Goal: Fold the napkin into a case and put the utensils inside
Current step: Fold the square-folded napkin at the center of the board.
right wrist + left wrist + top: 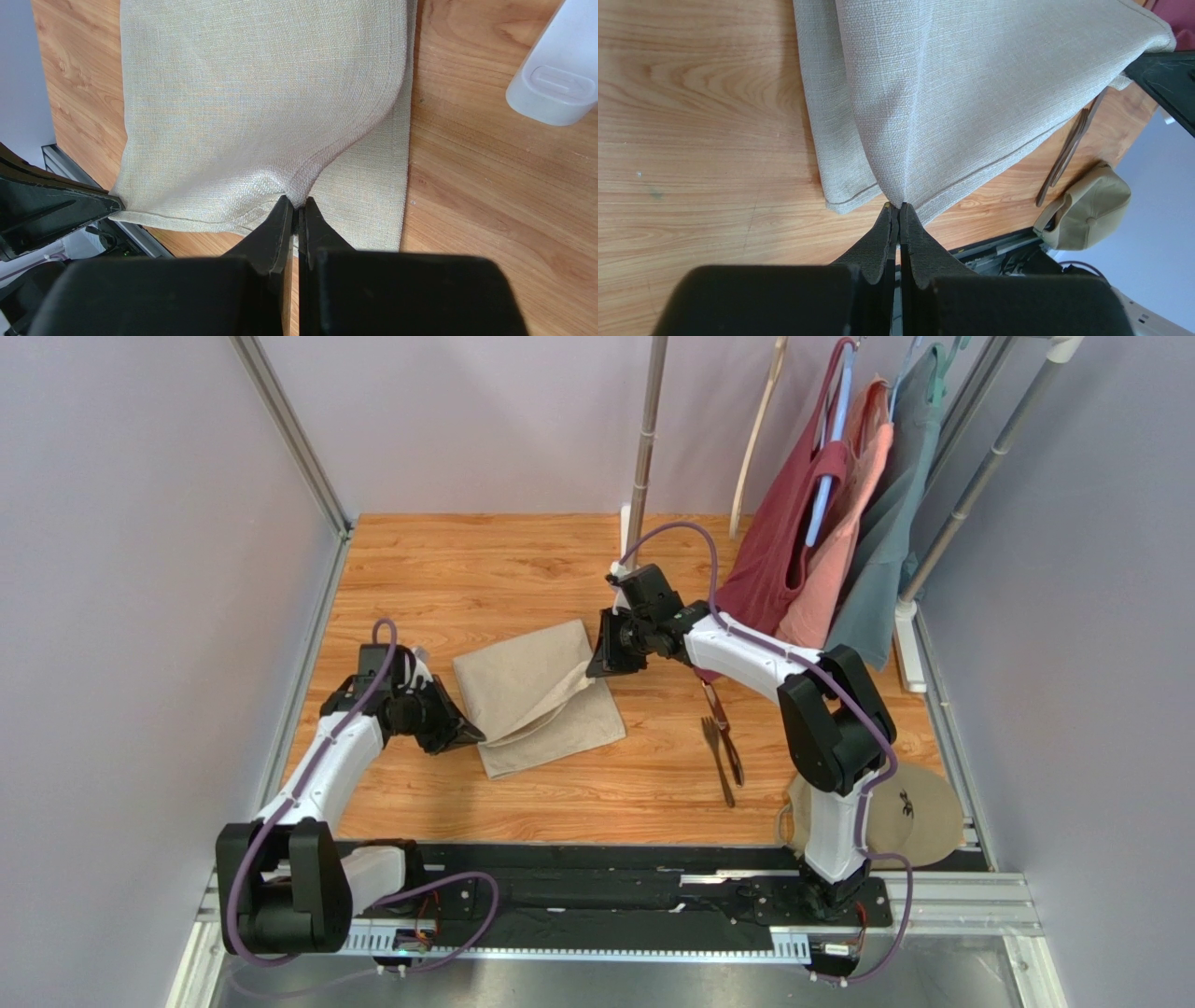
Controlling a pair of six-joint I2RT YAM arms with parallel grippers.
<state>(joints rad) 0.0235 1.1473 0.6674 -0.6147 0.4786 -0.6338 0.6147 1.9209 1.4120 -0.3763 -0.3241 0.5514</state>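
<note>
At the left, the left gripper (pixel 456 732) grips the near-left edge of the napkin (pixel 540 697), its jaws pressed together on the cloth. From above we cannot see the pinch itself. The left wrist view shows it: the left gripper (pixel 898 208) meets at a gathered point of the napkin (pixel 934 91), and the fabric fans out from there in a raised fold.

The napkin lies on the wooden table (pixel 463 574) between the two grippers. Its upper layer is pulled up off a lower layer that rests flat.

At the middle of its right edge the right gripper (pixel 606 661) is likewise clamped on cloth. In the right wrist view the right gripper (pixel 298 203) pinches a lifted hem, with the flat layer of the napkin (pixel 260 98) beneath. That view also shows a white plastic block (pixel 561 77) on the wood.

Further right, well apart from the napkin, the utensils (pixel 723 742) lie on the wood. One looks like a fork, though they are small here. The left wrist view shows them (pixel 1069 150) only as slim dark strips. A tan cap (pixel 912 812) sits at the near right.
</note>
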